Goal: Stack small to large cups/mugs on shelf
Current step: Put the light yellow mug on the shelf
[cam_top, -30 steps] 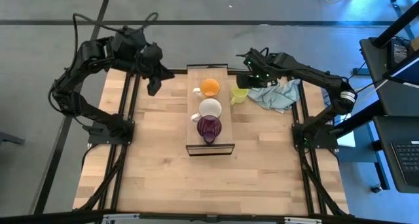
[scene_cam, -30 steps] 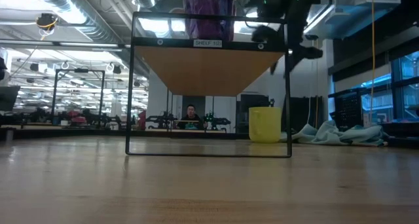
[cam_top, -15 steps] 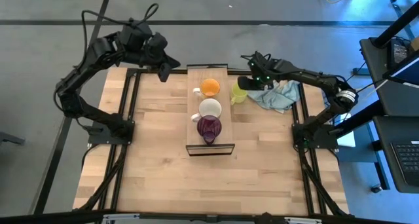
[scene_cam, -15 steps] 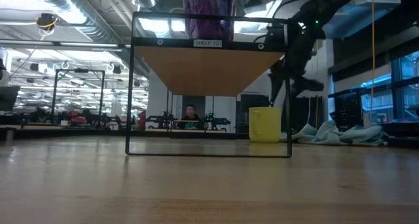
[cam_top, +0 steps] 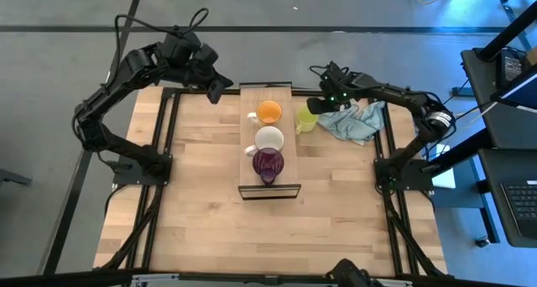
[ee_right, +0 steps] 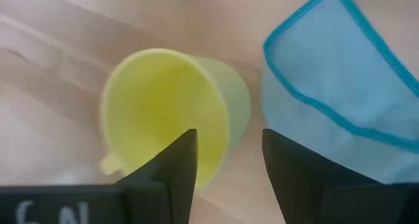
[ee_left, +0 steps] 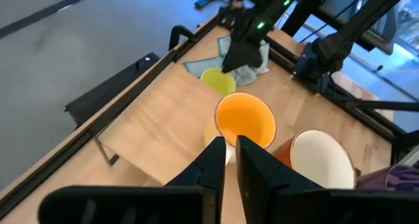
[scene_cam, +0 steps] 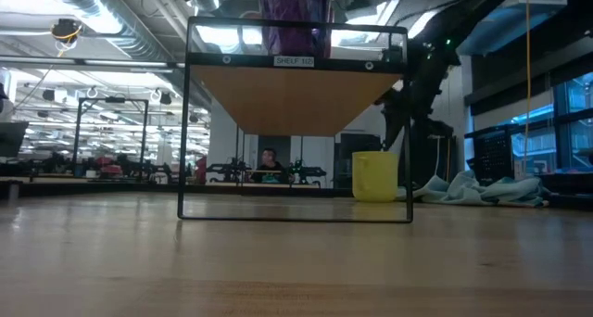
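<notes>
The right gripper (ee_right: 226, 162), fingers apart, straddles the yellow mug's (ee_right: 171, 112) rim on the counter (cam_top: 210, 203) right of the shelf (cam_top: 268, 188), seemingly to grasp it, while the left gripper (ee_left: 229, 160), fingers together, waits far left.

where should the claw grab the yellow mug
On the rim wall, coming from above. The yellow mug stands upright and open-mouthed on the table, beside the shelf. The open right claw is right over it, one finger above the inside and one outside the wall nearest the cloth. Its small handle points away from the cloth, so that wall is free.
</notes>
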